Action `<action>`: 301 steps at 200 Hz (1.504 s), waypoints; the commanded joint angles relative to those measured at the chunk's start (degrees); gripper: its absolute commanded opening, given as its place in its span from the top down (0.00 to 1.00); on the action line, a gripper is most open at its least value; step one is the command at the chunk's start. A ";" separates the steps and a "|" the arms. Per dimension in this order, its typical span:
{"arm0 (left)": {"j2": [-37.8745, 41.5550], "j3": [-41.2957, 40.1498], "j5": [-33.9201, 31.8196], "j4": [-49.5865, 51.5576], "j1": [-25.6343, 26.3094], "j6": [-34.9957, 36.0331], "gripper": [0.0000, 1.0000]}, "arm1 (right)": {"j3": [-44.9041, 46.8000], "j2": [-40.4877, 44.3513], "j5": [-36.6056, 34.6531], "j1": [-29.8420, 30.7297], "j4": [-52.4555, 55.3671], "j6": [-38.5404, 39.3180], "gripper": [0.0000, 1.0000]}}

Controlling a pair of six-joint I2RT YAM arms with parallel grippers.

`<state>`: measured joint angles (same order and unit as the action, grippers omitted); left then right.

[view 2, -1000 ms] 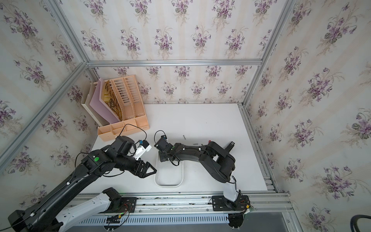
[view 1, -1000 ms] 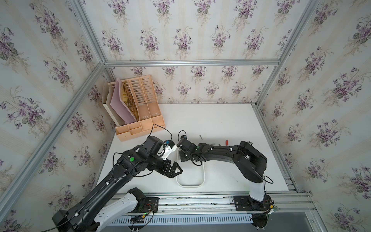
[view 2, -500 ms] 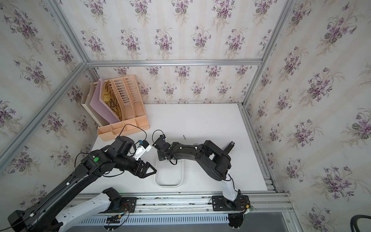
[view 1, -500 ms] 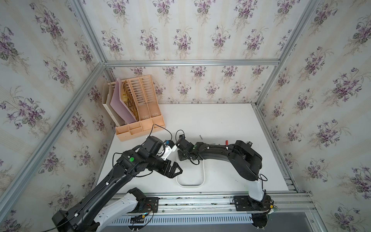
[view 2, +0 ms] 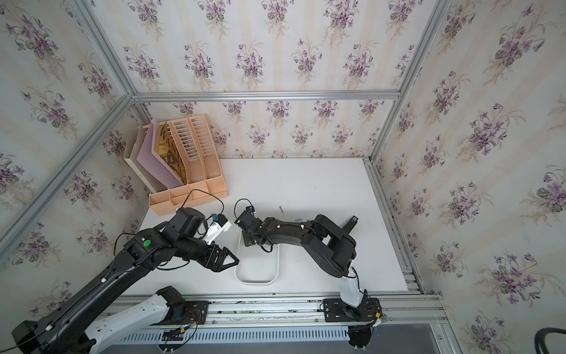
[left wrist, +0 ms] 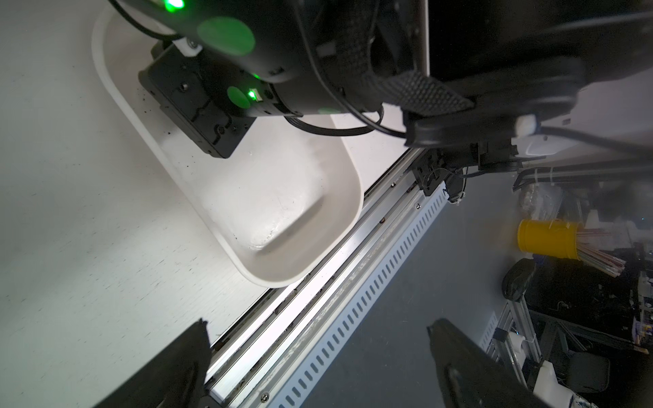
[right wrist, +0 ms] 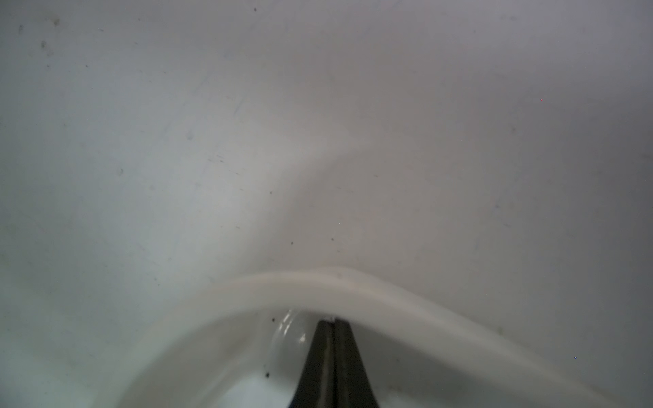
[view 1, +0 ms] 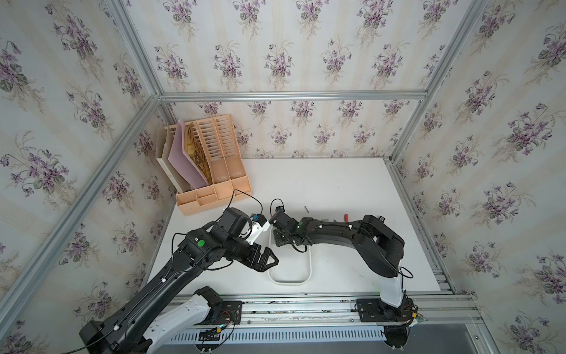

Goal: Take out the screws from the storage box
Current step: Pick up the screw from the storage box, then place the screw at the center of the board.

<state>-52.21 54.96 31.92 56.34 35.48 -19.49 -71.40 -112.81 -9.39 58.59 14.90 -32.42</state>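
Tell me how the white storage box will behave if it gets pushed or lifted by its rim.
The storage box looks shallow and thin-walled, so probably light and apt to slide on the smooth table if pushed. Its rounded rim might slip from the right gripper, whose fingers are shut beside it. Lifted at one corner, it would likely tilt.

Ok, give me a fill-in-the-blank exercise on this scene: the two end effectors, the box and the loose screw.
1. The right end effector, tips inside the storage box, has its jaws ___.
2. The left end effector has its jaws ___.
3. One screw lies outside the box, on the ___.
Missing words: shut; open; table.
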 commanded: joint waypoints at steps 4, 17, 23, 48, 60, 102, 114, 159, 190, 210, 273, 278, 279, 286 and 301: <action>-0.02 0.54 0.42 0.73 -0.01 0.86 0.00 | 1.52 2.91 -0.25 0.04 -1.12 1.35 1.00; 0.00 0.63 0.42 0.75 0.00 0.77 0.01 | 2.58 4.75 -0.87 0.03 -1.91 1.66 1.00; 0.04 0.60 0.42 0.78 0.00 0.89 0.01 | 3.10 5.58 -0.90 -0.01 -2.42 1.87 1.00; 0.06 0.66 0.42 0.73 0.01 0.85 0.01 | 6.29 10.46 -2.14 -0.05 -4.91 2.78 1.00; 0.02 0.64 0.42 0.71 0.01 0.91 0.01 | 8.01 13.34 -2.86 -0.31 -6.02 3.09 1.00; 0.01 0.59 0.39 0.78 -0.01 0.86 0.01 | 15.32 23.81 -7.12 -4.48 -8.05 1.91 1.00; 0.00 0.59 0.41 0.71 0.00 0.86 0.01 | 17.10 25.78 -7.65 -6.70 -7.80 0.95 1.00; -0.08 0.61 0.32 0.69 -0.07 0.93 0.01 | 21.10 26.66 -4.93 -17.78 -5.72 -3.79 1.00; 0.04 0.71 0.51 0.76 0.01 0.94 0.01 | 20.80 23.19 -3.87 -21.45 -3.83 -4.75 1.00; 0.17 0.68 0.60 0.73 0.01 0.94 0.01 | 19.69 20.90 -3.91 -21.81 -2.89 -4.71 1.00; 0.26 0.69 0.60 0.70 -0.02 0.96 0.01 | 17.81 16.69 -2.45 -22.09 -1.72 -4.40 1.00; 0.24 0.68 0.60 0.77 -0.04 0.91 0.01 | 17.61 16.35 -2.41 -22.11 -1.50 -4.34 1.00; 0.25 0.68 0.60 0.73 -0.01 0.93 0.01 | 17.61 16.24 -2.44 -22.11 -1.48 -4.32 1.00; 0.24 0.68 0.60 0.77 0.02 0.95 0.00 | 17.35 15.74 -2.44 -22.10 -1.26 -4.31 1.00; 0.22 0.71 0.68 0.71 -0.06 1.03 0.00 | 16.85 14.67 -1.99 -22.16 -1.05 -4.15 1.00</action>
<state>-52.07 55.11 31.94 56.36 35.48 -19.49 -53.76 -96.90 -11.94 36.47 12.60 -36.45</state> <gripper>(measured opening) 0.994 0.064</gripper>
